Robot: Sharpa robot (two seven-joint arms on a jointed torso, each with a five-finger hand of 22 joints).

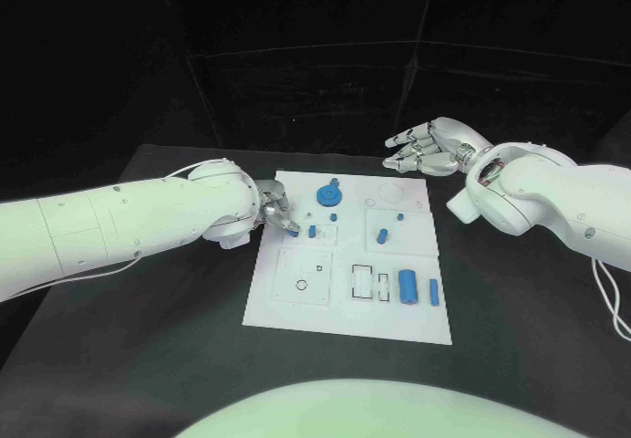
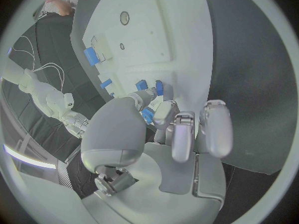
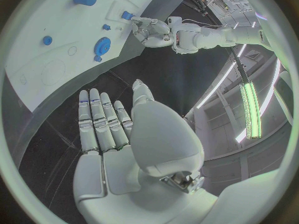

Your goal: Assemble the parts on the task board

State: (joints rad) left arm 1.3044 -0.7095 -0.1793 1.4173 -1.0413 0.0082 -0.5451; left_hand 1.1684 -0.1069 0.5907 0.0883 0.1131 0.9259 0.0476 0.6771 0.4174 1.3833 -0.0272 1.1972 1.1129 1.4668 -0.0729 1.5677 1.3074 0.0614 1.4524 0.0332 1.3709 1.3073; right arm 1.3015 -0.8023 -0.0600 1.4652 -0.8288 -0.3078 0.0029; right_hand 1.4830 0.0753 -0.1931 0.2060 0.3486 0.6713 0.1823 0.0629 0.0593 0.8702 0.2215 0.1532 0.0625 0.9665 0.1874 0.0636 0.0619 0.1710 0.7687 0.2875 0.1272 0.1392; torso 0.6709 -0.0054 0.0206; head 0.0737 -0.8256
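Observation:
The white task board (image 1: 345, 301) lies in the middle of the black table. My left hand (image 1: 274, 210) is at the board's left edge and pinches a small blue part (image 1: 292, 234) between thumb and a finger; the left wrist view shows that part (image 2: 147, 116) under the thumb. A round blue part (image 1: 329, 193) sits near the board's far edge, several small blue pieces (image 1: 383, 236) in its middle, and two blue cylinders (image 1: 409, 286) stand near the right side. My right hand (image 1: 423, 146) hovers beyond the board's far right corner, fingers straight and holding nothing (image 3: 106, 124).
The board has outlined recesses (image 1: 369, 281) and a small round hole (image 1: 301, 285) in its near half. Black table (image 1: 158, 365) surrounds the board. In the right wrist view the board (image 3: 56, 69) and my left hand (image 3: 149, 27) lie beyond the fingers.

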